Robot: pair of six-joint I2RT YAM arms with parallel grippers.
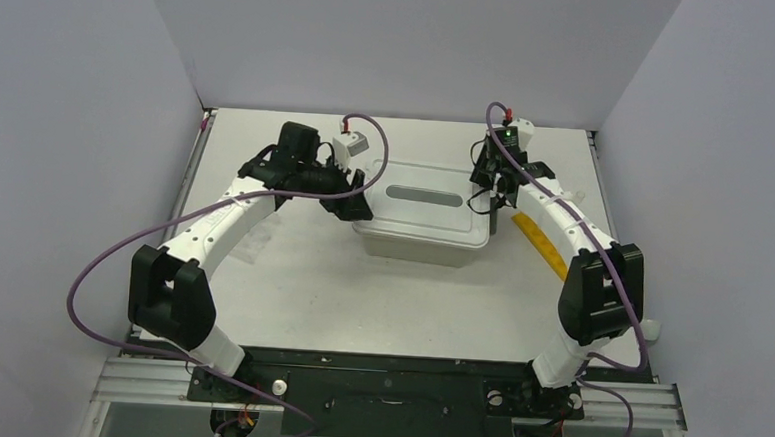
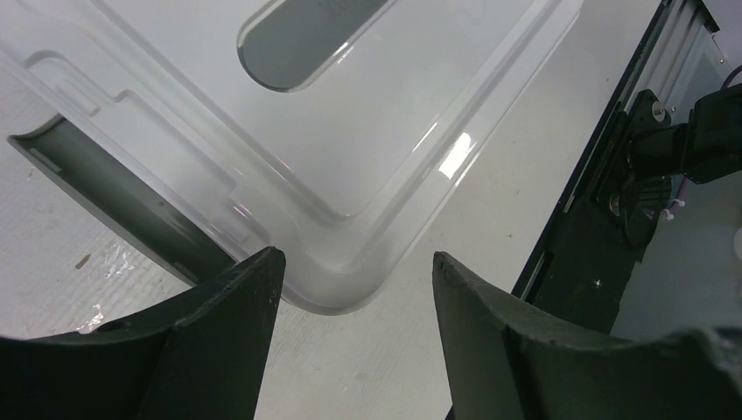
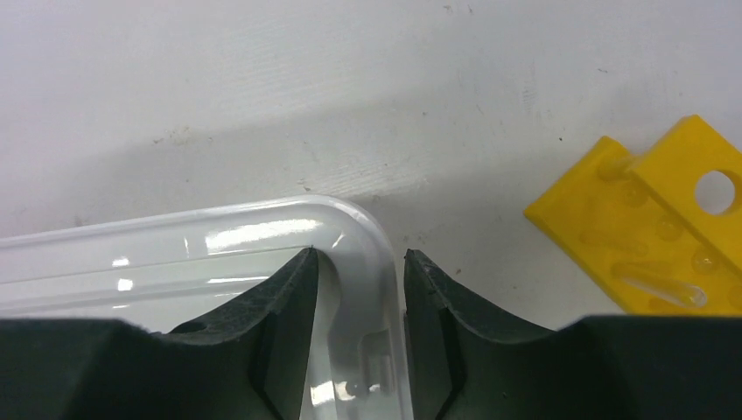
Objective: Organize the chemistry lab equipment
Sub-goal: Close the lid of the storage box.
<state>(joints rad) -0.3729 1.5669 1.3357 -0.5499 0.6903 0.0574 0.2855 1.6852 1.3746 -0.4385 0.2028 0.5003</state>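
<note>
Left arm (image 1: 213, 231), right arm (image 1: 562, 220): white shells, black joints, purple cables (image 1: 70, 302). Left gripper (image 2: 354, 258), right gripper (image 3: 359, 254): black textured fingers (image 2: 219, 341).

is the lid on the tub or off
On. In the top view the white lid lies flat over the tub, covering its whole mouth. Whether it is latched cannot be told.

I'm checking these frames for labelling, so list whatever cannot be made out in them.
Tub contents: top view, the white lid covers them.
Yellow rack: right wrist view, cut off by the frame's right edge.
Right gripper: right wrist view, fingers straddle the lid rim; whether they pinch it is unclear.
Clear item beside the left arm: top view, too faint to name.
</note>
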